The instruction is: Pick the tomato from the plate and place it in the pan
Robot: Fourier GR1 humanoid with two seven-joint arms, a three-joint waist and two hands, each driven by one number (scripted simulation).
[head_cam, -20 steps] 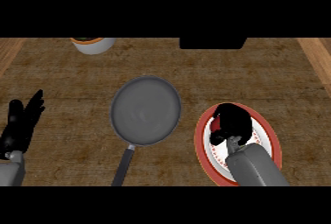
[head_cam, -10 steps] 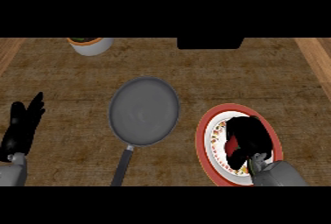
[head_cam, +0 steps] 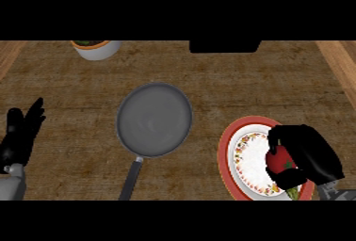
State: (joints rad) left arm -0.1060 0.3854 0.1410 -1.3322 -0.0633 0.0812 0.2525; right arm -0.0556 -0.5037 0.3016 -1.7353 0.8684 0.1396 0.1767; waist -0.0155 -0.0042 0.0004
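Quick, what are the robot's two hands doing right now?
Left hand: open, resting at the left edge, holding nothing.
Right hand: curled round the tomato over the plate.

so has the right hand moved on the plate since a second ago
Yes. The right hand has shifted from the middle of the plate toward its right side and now curls round the tomato.

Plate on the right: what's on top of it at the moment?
The tomato is on the plate, with the right robot hand curled round it. The hand covers part of the tomato and the plate's right side.
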